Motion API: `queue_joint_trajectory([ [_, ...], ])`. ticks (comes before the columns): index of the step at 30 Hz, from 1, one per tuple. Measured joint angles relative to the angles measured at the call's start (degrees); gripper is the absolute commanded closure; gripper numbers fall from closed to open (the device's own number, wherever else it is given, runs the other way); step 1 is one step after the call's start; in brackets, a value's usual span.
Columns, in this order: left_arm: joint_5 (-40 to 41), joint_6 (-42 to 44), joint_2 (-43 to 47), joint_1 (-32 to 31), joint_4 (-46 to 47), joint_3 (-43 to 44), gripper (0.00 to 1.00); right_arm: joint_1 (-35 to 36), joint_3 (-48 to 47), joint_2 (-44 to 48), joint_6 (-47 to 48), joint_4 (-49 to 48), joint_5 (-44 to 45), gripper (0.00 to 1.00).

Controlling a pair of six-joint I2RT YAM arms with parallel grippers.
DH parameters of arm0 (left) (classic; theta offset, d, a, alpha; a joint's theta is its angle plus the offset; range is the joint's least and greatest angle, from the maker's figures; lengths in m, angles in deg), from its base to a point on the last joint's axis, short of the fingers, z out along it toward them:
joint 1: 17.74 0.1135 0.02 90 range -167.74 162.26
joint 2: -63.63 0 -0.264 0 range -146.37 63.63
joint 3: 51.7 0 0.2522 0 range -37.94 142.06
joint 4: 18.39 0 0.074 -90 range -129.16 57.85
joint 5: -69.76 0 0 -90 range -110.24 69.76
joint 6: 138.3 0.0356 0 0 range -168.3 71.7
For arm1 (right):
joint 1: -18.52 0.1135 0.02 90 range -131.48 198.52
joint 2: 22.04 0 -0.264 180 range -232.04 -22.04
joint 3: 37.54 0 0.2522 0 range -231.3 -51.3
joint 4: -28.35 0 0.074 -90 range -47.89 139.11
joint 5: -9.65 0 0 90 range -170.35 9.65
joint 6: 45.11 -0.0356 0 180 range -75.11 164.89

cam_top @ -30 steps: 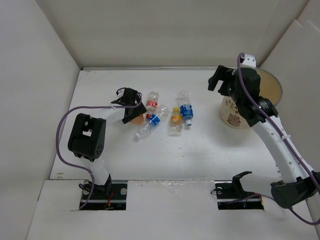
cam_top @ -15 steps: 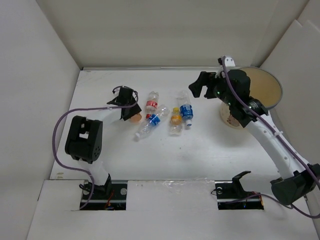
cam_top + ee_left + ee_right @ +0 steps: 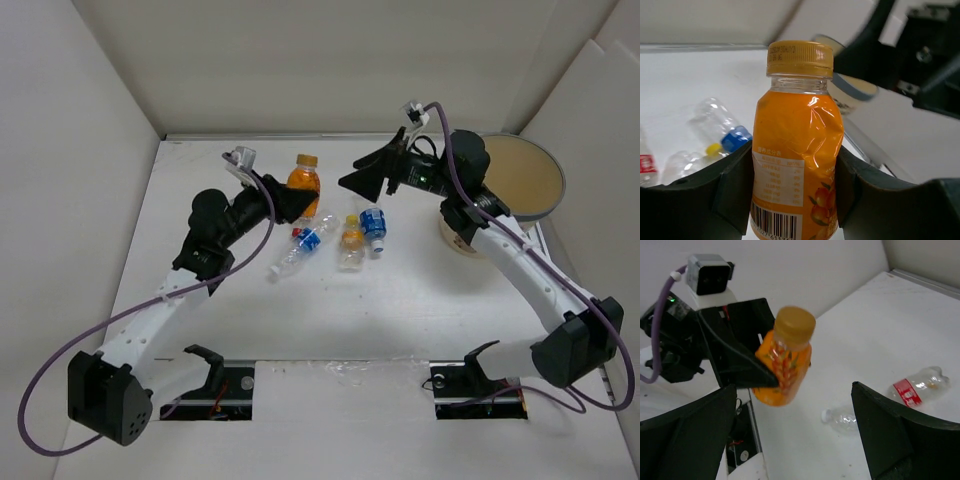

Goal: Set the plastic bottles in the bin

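Now my left pincer [image 3: 288, 200] clamps the upright orange-juice bottle [image 3: 303, 180], with the bin [image 3: 520, 180] off right beyond my gaping right pincer [image 3: 356, 178]

left arm [image 3: 150, 320], right arm [image 3: 530, 275]: white links, black joint housings | cables [image 3: 446, 145]: purple, looping beside each | wrist camera [image 3: 710, 272]: small grey-white box

**Flat white desk [image 3: 400, 310] between pale panels**

Plain off-white panels close the desk on three sides: a back panel [image 3: 330, 60], a left panel [image 3: 60, 200] and a right panel [image 3: 600, 90]. Each one meets an edge of the desk.
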Motion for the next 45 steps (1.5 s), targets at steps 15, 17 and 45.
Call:
queue_joint_trajectory([
  [15, -21.59, 0.02, 2.73, -3.48, 15.13, -7.17, 1.0, 5.75, 3.61, -5.03, -9.49, -17.27, -7.04, 0.18],
  [17, -21.55, 0.02, 2.75, -3.45, 15.23, -7.19, 1.0, 6.34, 3.98, -5.05, -9.99, -18.38, -7.19, 0.35],
  [45, 3.56, 0.39, 1.79, -2.8, 1.33, -4.98, 0.0, -20.74, 6.27, 0.07, -11.34, -8.94, 9.84, 1.0],
])
